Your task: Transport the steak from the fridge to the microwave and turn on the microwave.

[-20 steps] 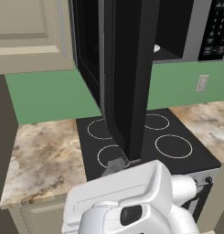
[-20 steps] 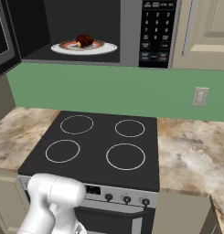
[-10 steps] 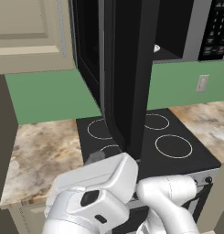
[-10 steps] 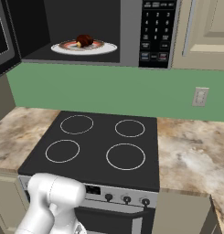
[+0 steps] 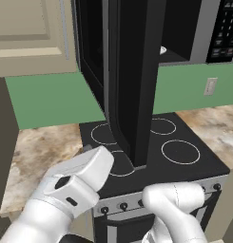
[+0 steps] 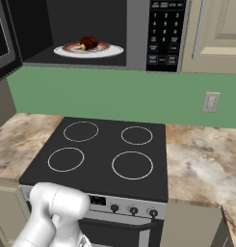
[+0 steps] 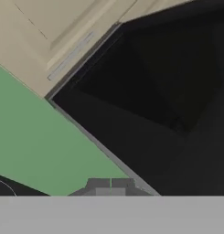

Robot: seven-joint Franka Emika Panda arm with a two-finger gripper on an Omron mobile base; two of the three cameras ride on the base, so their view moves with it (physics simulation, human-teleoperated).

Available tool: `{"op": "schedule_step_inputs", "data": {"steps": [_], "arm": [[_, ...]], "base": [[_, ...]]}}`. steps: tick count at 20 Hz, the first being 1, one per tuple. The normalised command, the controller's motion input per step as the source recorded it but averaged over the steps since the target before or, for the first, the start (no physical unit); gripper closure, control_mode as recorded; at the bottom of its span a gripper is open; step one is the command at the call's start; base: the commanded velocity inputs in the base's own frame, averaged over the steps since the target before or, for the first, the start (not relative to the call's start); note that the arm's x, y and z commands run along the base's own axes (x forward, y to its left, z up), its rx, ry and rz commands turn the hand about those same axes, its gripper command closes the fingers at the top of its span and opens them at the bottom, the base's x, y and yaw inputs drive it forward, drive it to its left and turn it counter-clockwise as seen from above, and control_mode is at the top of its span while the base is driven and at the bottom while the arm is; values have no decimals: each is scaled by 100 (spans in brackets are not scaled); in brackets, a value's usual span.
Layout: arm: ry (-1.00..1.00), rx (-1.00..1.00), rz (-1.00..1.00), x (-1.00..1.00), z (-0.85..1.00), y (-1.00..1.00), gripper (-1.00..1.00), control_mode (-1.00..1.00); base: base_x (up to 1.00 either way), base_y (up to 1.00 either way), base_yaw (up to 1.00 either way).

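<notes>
Steak [image 6: 89, 43] sits plated in the microwave [image 6: 138, 34], door [image 5: 134, 80] wide open; gripper [image 7: 109, 185] closed, empty; a careless swing could miss the door

Microwave [image 6: 114, 34] — mounted above the stove [image 6: 102, 157], door [image 5: 134, 80] swung open toward the left. Inside, on the plate [image 6: 110, 50] — the steak [image 6: 89, 42]. Keypad [image 6: 165, 31] at the microwave's right side. Cabinet [image 6: 218, 34] right of the microwave, another cabinet [image 5: 30, 35] to its left. Table [image 6: 201, 164] flanks the stove on both sides. Wall outlet [image 6: 211, 102] behind the table, right of the stove.
</notes>
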Motion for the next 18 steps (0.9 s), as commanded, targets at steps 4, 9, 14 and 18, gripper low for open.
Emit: {"op": "schedule_step_inputs", "data": {"steps": [4,9,14,18], "arm": [[0,-4,-10,44,-14,29,100,-100],[0,-4,-10,44,-11,30,100,-100],[0,-2,-10,34,-3,19,100,-100],[0,0,-8,24,0,2,100,-100]], "base": [[0,0,0],[0,0,0],[0,0,0],[0,0,0]]}}
